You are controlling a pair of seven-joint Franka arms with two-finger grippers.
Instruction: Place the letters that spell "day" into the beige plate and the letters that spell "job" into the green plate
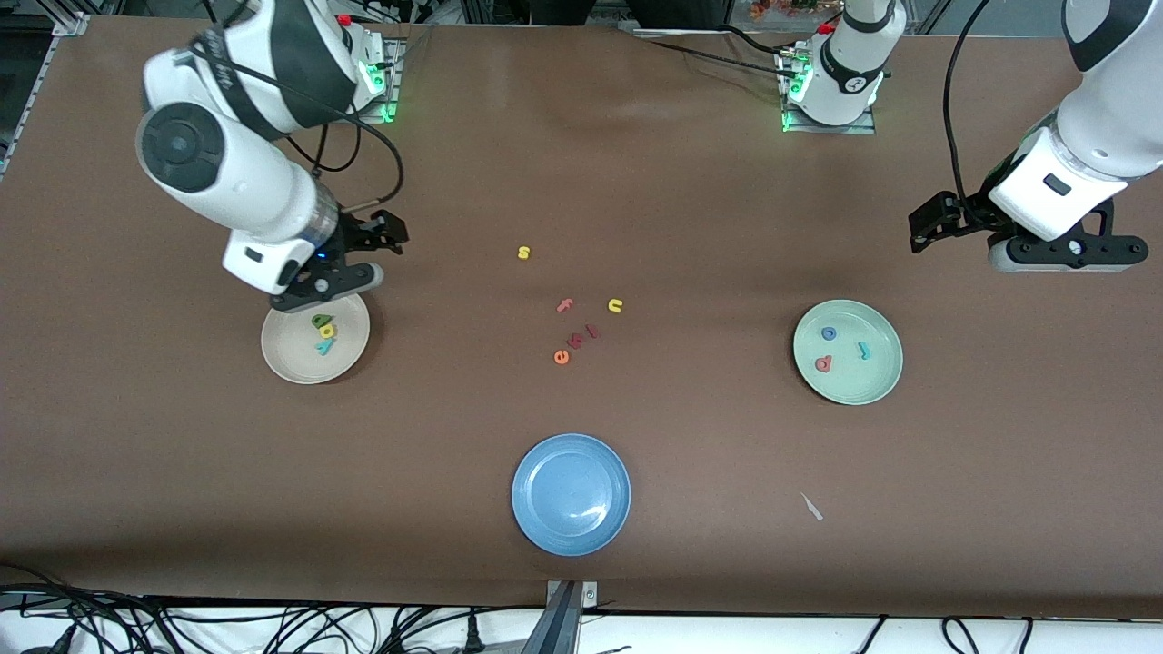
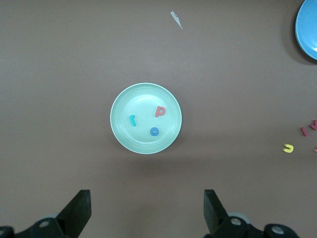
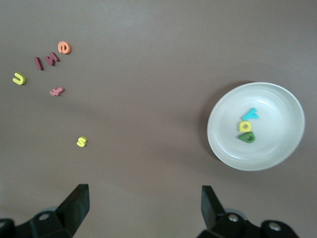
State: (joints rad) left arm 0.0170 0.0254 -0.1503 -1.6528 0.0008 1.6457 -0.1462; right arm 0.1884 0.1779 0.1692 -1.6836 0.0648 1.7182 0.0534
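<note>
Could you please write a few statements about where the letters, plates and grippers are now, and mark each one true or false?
1. The beige plate holds three letters, green, yellow and teal. True.
2. The green plate holds only two letters. False: it holds three, a blue o, a teal one and a pinkish-red p.
3. The blue plate has a letter in it. False: nothing lies in it.
4. The yellow s lies on the table, farther from the front camera than the orange e. True.
5. The right gripper grips a letter. False: it is open over the beige plate's rim.
6. The left gripper is open. True.

High front camera, two downward wrist cameras
</note>
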